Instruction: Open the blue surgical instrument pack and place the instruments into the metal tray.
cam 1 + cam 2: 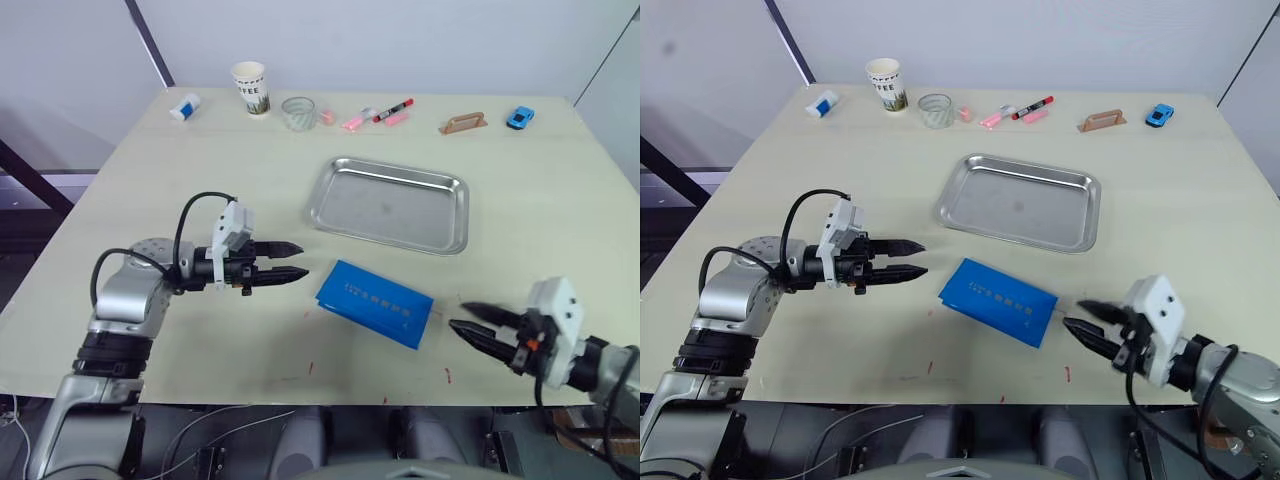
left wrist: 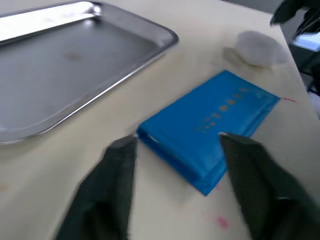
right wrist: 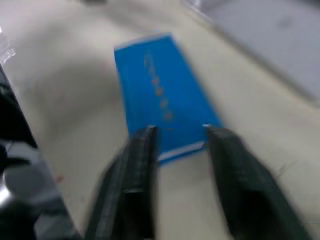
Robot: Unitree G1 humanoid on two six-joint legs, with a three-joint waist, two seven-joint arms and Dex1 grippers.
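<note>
Two grippers flank the closed blue surgical instrument pack (image 1: 375, 303), which lies flat on the table (image 1: 150, 170) just in front of the empty metal tray (image 1: 390, 203). Left gripper (image 1: 293, 262) and right gripper (image 1: 466, 318) both hover near it, fingers apart, touching nothing.

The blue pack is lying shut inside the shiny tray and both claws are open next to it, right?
Not quite. The blue pack is shut, but it lies on the table in front of the shiny tray, not inside it, as the left eye view shows. The left claw and right claw are open beside it.
</note>
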